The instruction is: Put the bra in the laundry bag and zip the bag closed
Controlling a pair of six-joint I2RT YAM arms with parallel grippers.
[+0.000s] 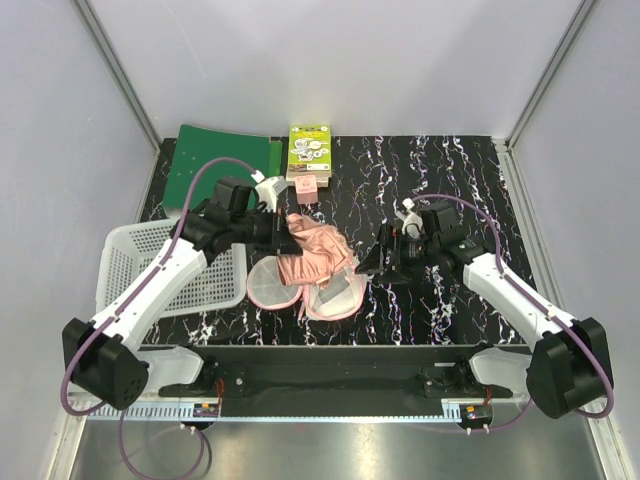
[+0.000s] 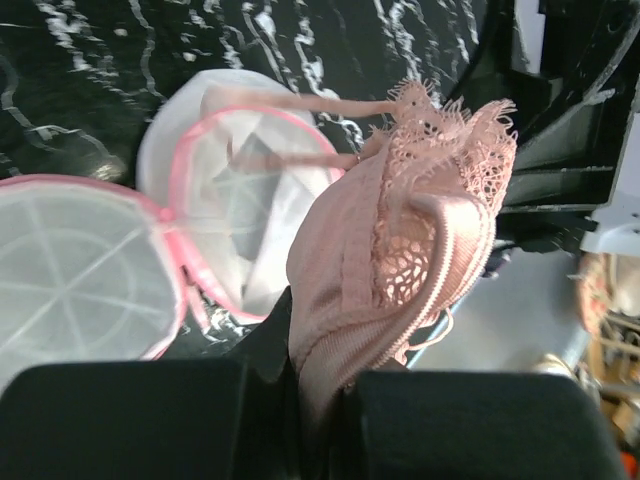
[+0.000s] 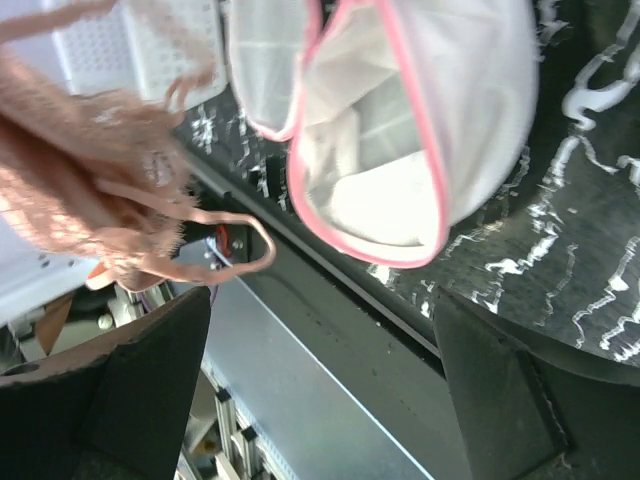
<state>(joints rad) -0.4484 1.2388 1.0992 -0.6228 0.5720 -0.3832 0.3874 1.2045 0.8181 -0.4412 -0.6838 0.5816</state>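
Note:
The salmon-pink bra [image 1: 312, 248] hangs bunched above the open laundry bag [image 1: 300, 287], a white mesh clamshell with pink edging lying on the black marbled table. My left gripper [image 1: 281, 233] is shut on the bra [image 2: 400, 260], holding it up; the bag's two halves [image 2: 150, 250] lie open below it. My right gripper [image 1: 372, 262] is open and empty, just right of the bag. In the right wrist view the bag [image 3: 400, 130] lies ahead of the fingers and the bra [image 3: 90, 170] hangs at the left.
A white lattice basket [image 1: 140, 270] stands at the left. A green folder [image 1: 215, 160] and a green-and-white box [image 1: 309, 152] lie at the back, with a small pink item [image 1: 307, 189] in front of the box. The table's front edge runs just below the bag.

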